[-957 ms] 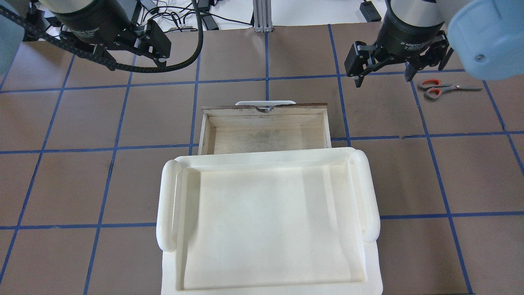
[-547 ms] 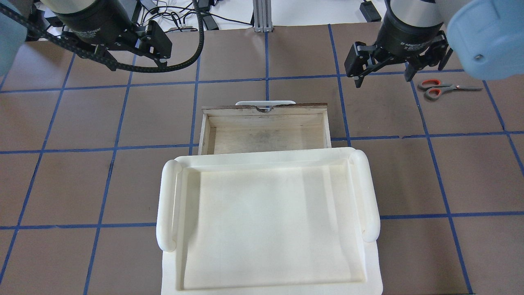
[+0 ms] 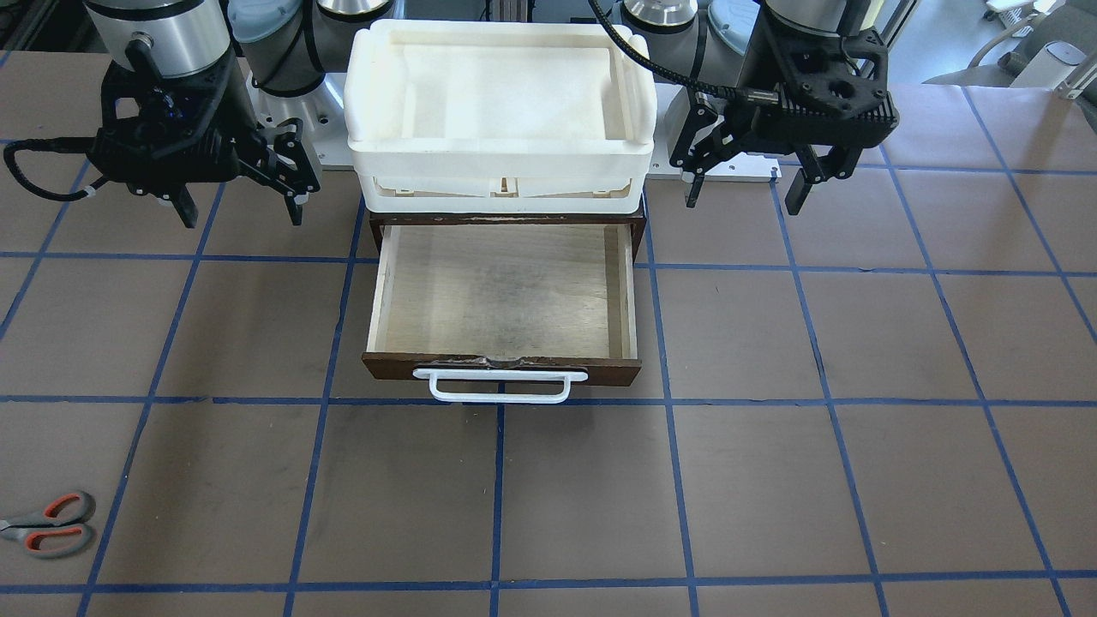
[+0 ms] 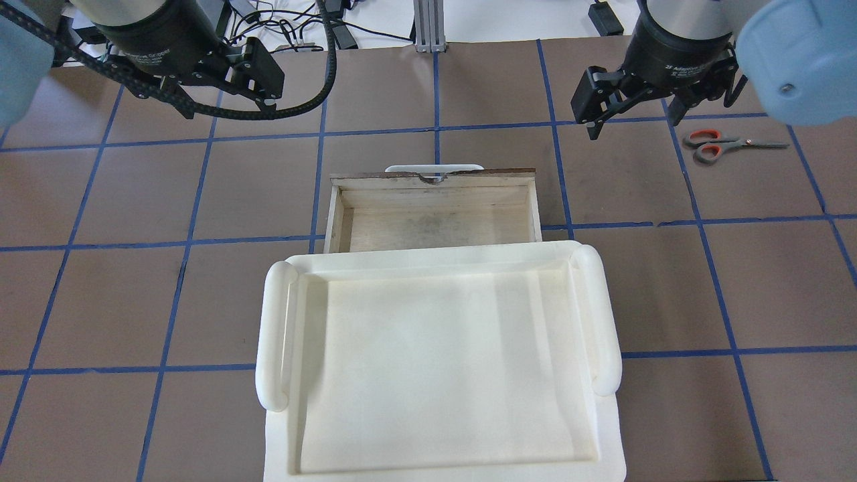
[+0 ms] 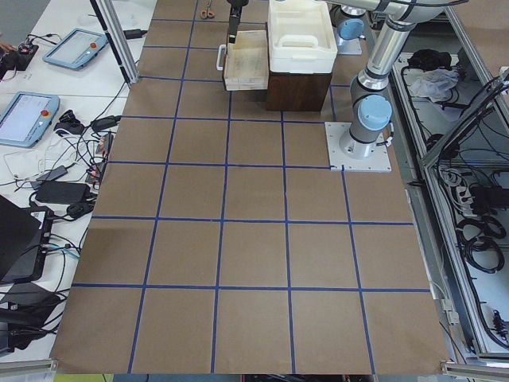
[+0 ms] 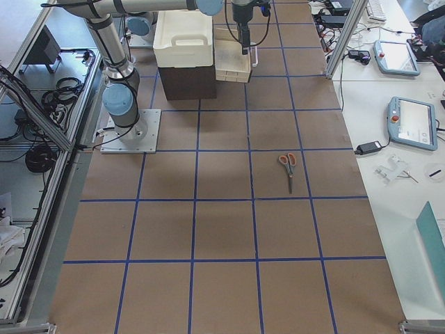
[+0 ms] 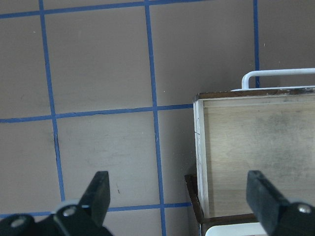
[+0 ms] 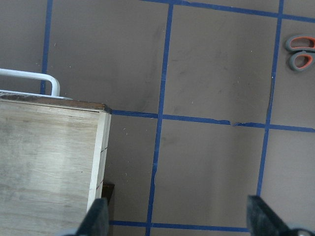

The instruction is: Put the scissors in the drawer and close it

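1. Overhead exterior view shows the drawer (image 4: 435, 224) pulled out from under a big white tray (image 4: 435, 258). The drawer is open, and its pale wood floor shows.
2. The drawer has a dark brown front with a white bar handle (image 3: 501, 398). The handle sits on the side away from the robot.
3. The scissors (image 4: 735, 142) lie flat on the brown table (image 4: 120, 301). They are outside the drawer and well apart from it, off to the drawer's right side. They lie a little past the drawer's front.
4. The loops of the scissors are the part closer to the drawer. The thin blades point away from the drawer, and they look shut together.
5. The right gripper (image 4: 634, 128) hangs up above the table, between the drawer and the scissors. Its two fingers are spread wide and hold nothing. It does not touch the scissors.
6. The right wrist camera looks down past those fingers. It sees the drawer's right front corner on one side, and the loops of the scissors far off in the other top corner.
7. The left gripper (image 3: 741, 202) hangs above the table by the drawer's left side. Its fingers are spread wide too, and it holds nothing.
8. The left wrist camera sees the drawer's left wall and one end of the handle.
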Controlling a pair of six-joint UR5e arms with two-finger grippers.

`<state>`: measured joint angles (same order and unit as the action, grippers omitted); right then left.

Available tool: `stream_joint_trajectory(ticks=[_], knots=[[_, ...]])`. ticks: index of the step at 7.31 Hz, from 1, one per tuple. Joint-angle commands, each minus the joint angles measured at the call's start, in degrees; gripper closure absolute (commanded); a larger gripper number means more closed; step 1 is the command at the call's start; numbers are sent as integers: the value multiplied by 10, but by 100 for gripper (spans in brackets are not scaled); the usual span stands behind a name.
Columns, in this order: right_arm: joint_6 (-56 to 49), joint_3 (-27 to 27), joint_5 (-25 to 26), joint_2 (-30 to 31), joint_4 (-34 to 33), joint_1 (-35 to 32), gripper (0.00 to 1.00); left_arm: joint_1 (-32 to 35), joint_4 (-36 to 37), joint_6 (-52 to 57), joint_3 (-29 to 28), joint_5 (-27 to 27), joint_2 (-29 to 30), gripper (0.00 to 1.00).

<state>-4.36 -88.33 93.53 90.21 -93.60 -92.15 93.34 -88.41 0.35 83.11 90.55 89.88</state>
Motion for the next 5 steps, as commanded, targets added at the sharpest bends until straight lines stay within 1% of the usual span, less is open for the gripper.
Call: stream_joint_trajectory(ticks=[1, 5], knots=[[-8, 0, -1, 0, 2, 15, 0, 0, 1, 0, 0, -1, -1, 0], [-12, -1, 0, 0, -2, 16, 0, 0, 1, 0, 0, -3, -1, 0]])
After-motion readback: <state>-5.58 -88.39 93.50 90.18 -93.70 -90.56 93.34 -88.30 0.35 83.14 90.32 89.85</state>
